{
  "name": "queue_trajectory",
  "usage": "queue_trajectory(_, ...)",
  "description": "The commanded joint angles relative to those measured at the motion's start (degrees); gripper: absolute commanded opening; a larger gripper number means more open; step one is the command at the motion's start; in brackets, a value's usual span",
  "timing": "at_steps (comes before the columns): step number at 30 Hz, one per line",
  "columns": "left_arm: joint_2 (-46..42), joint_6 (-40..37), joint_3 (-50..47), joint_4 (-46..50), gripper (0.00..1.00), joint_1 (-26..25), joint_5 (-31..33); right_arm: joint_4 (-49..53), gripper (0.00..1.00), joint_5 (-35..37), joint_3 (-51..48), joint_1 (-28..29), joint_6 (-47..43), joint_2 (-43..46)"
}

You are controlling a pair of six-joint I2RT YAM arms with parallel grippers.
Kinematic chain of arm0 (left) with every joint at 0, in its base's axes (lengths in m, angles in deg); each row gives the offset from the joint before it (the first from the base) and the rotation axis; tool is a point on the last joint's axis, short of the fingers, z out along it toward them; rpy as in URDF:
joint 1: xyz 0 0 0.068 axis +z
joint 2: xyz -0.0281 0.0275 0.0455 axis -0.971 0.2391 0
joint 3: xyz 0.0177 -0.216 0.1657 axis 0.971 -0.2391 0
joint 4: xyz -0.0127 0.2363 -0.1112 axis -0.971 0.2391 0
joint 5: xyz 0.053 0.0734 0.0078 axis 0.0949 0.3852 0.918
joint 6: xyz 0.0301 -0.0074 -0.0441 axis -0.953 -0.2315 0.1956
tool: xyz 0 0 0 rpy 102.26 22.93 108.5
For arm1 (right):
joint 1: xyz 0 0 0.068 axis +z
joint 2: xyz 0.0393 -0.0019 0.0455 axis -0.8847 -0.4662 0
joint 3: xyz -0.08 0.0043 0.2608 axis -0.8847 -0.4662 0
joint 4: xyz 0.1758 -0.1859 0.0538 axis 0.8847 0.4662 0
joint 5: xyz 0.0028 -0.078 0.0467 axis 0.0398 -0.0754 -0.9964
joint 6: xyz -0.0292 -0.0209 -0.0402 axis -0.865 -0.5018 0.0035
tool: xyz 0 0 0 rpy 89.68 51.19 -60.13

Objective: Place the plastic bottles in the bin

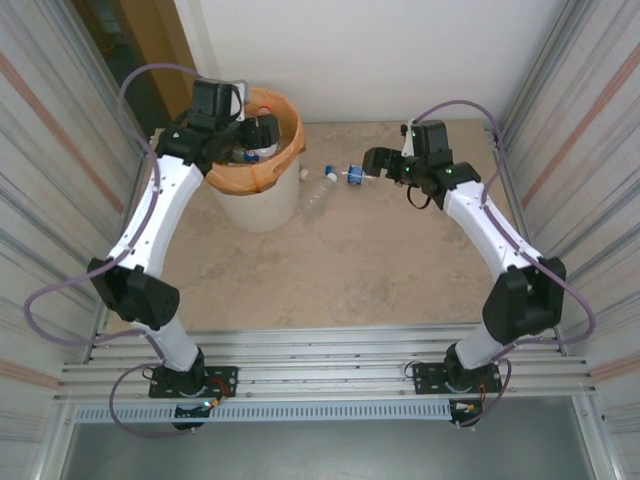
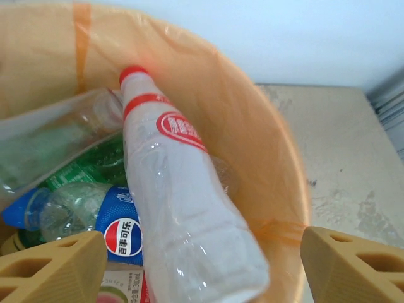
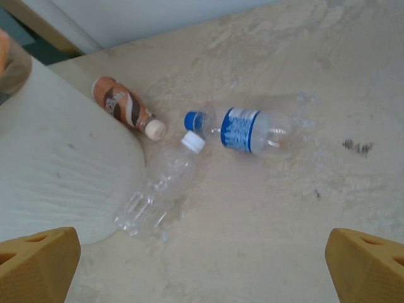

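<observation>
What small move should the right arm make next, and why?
Probably lower the open right gripper onto the clear plastic bottle with the blue label and cap, lying just below it on the beige table. It lies outside the round white bin, but belongs inside.

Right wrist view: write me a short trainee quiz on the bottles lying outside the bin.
1. How many plastic bottles lie on the table beside the round white bin?
2. True or false: the copper-brown plastic bottle has a blue cap.
3. The right gripper is: A open and empty; B shut on a bottle; C inside the bin.
Key: 1 three; 2 false, its cap is white; 3 A.
</observation>
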Motion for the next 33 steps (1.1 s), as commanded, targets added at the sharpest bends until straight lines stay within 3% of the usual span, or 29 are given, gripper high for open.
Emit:
queue_trajectory(1,-5.36,0.24,-1.57,-2.63,0.83,-0.03,1.49,1.07,0.98,-6.23,5.44,-2.03,-4.70,-5.80)
queue_trajectory(12,-18.16,0.92,-15.20,-9.96,0.99,-3.10,2.15,5.29,0.98,-14.92,28.70,-4.63,-11.29,-28.39)
queue_trajectory(22,-29.84,2.90,-30.14,-16.47,0.99,-7.10,5.11,12.17,0.98,-19.04,50.84,-5.51,-13.40,-47.33)
queue_trajectory(33,-34.07,3.64,-35.31,-17.96,0.99,-7.77,5.85,11.38,0.98,-21.81,58.17,-5.55,-11.25,-57.60)
